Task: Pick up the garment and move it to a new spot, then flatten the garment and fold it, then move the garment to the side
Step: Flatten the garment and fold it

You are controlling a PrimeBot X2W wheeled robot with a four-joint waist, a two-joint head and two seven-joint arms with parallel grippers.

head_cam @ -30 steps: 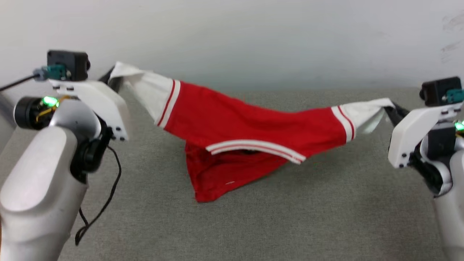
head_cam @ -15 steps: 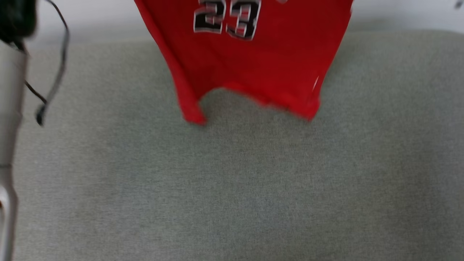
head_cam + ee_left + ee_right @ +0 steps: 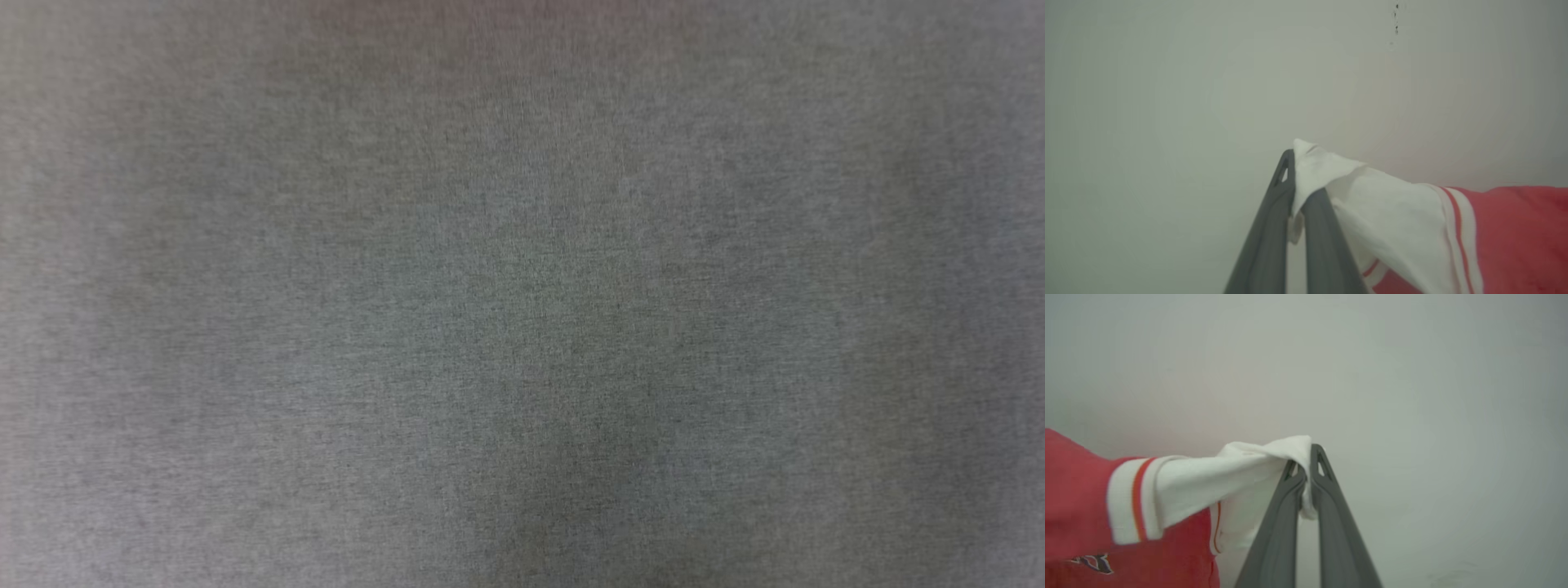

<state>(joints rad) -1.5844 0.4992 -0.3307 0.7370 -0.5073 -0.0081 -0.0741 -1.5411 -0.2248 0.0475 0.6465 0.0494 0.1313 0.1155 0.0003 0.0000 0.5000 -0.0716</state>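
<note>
**Left gripper** (image 3: 1294, 179): the two dark fingers (image 3: 1265, 241) stand together, clamped on the bunched white end of one sleeve (image 3: 1331, 175) of the garment (image 3: 1515, 237). A tuft of white cloth sticks out past the fingertips. A small fold hangs between the fingers below the pinch. From the pinch the sleeve runs toward that view's right, passes a red-and-white striped trim (image 3: 1457, 228) and meets the red body at the right edge.

**Right gripper** (image 3: 1306, 465): the fingers (image 3: 1339, 539) are likewise together, clamped on the white end of the other sleeve (image 3: 1241, 465). The cloth drapes over one fingertip and a fold shows between the fingers. This sleeve runs toward that view's left to its own striped band (image 3: 1137, 502), then to the red body. A scrap of dark-and-white lettering (image 3: 1092, 563) shows at the lower left corner and cannot be read.

**Position of the garment:** it is held up by both sleeve ends, one in each gripper, in front of the wall. Its lower part is out of frame, so whether it touches anything below cannot be told.

**Worktop** (image 3: 522, 327): the head view shows a grey woven cover in soft focus, with a faint pinkish cast near the top edge.

**Wall** (image 3: 1188, 81): pale and plain behind both grippers. A few dark specks (image 3: 1396, 18) show near the top of the left wrist view. A faint scuff (image 3: 1449, 575) shows at the bottom right of the right wrist view.
</note>
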